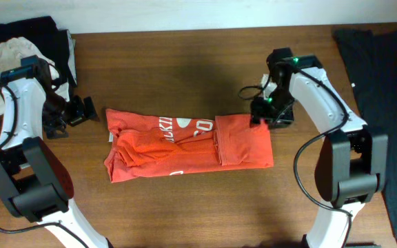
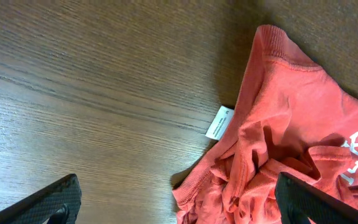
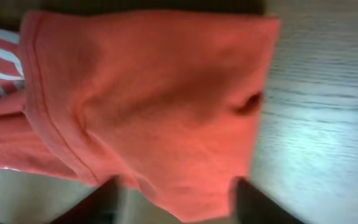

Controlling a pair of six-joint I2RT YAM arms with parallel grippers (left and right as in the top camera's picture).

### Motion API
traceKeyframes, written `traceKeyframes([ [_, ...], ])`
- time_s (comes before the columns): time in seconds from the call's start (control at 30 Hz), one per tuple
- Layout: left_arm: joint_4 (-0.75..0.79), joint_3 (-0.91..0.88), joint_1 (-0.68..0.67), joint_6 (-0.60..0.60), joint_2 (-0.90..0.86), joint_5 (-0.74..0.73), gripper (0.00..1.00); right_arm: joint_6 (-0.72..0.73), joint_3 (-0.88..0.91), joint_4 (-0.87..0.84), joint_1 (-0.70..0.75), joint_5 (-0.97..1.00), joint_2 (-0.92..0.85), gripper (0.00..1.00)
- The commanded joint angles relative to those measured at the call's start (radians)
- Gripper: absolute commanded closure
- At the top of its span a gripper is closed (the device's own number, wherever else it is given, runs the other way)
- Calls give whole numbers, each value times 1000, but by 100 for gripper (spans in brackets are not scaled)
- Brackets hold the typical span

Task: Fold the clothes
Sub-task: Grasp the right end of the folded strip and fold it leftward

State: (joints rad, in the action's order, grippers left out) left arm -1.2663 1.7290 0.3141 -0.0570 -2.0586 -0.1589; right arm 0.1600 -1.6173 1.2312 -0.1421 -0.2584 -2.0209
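The red T-shirt (image 1: 185, 145) lies partly folded mid-tabletop (image 1: 185, 62), its right part doubled over the white lettering and its left end bunched, with a white label (image 2: 219, 122) sticking out of that bunched edge. My left gripper (image 1: 83, 110) sits just off the shirt's left end, fingers (image 2: 48, 202) spread wide and holding nothing. My right gripper (image 1: 259, 114) is over the shirt's far right corner, its blurred fingers (image 3: 107, 196) apart above the folded panel.
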Motion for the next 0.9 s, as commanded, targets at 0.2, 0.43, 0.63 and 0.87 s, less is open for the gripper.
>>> traceKeyframes([
  [0.2,6,-14,-2,-3,21,-13,1,-6,50,-79,-66,-102,22,32],
  [0.43,13,-14,-2,-3,21,-13,1,164,9,-156,-311,127,-52,20],
  [0.63,9,-14,-2,-3,21,-10,1,294,9,-163,-351,271,-132,40],
  [0.87,9,-14,-2,-2,21,-9,1,329,-20,-123,-350,267,-124,96],
])
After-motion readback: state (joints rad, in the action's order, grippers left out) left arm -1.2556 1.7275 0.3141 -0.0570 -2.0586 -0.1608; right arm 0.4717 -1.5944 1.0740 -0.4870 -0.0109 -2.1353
